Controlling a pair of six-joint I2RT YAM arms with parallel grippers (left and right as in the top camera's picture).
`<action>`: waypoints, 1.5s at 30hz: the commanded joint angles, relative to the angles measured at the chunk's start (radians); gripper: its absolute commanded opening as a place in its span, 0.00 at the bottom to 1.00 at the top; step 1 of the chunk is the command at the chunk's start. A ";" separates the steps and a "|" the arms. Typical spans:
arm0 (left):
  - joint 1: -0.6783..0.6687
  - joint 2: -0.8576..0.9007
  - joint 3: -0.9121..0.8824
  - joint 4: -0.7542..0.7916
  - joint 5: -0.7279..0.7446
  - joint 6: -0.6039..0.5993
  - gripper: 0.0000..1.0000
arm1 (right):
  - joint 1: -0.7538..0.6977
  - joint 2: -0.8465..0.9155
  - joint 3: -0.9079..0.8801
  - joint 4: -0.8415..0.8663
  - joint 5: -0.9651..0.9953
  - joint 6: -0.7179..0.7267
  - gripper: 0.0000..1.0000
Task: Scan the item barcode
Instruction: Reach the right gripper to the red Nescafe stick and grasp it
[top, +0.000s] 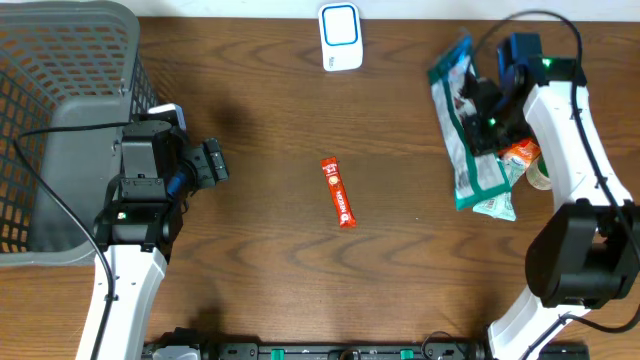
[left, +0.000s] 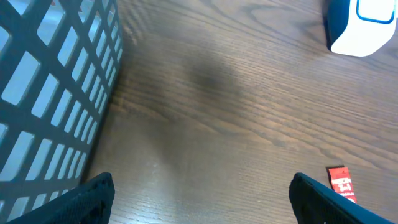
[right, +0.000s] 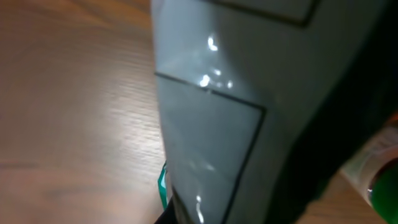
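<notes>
wood table (top: 260, 280) runs out from the arm bases. the left gripper (top: 213, 163) hangs just beside the grey basket (top: 70, 60), jaws spread wide, holding nothing. the red sachet (top: 338, 192) lies flat mid-table, well apart from both grippers. off to the right, the right gripper (top: 480, 112) is closed tight over a green-edged pouch (top: 462, 160). i cannot tell whether it grips the pouch, since its wrist camera shows only a blurred grey glossy surface. the white and blue scanner (top: 340, 38) stands at the far edge.
</notes>
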 joint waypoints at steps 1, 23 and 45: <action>0.004 0.004 0.016 -0.002 -0.009 0.006 0.91 | -0.042 -0.015 -0.066 0.054 0.016 0.026 0.01; 0.004 0.004 0.016 -0.002 -0.009 0.006 0.91 | 0.077 -0.085 0.077 -0.004 -0.057 0.233 0.75; 0.004 0.004 0.016 -0.002 -0.009 0.006 0.91 | 0.715 -0.083 -0.330 0.419 0.132 0.594 0.36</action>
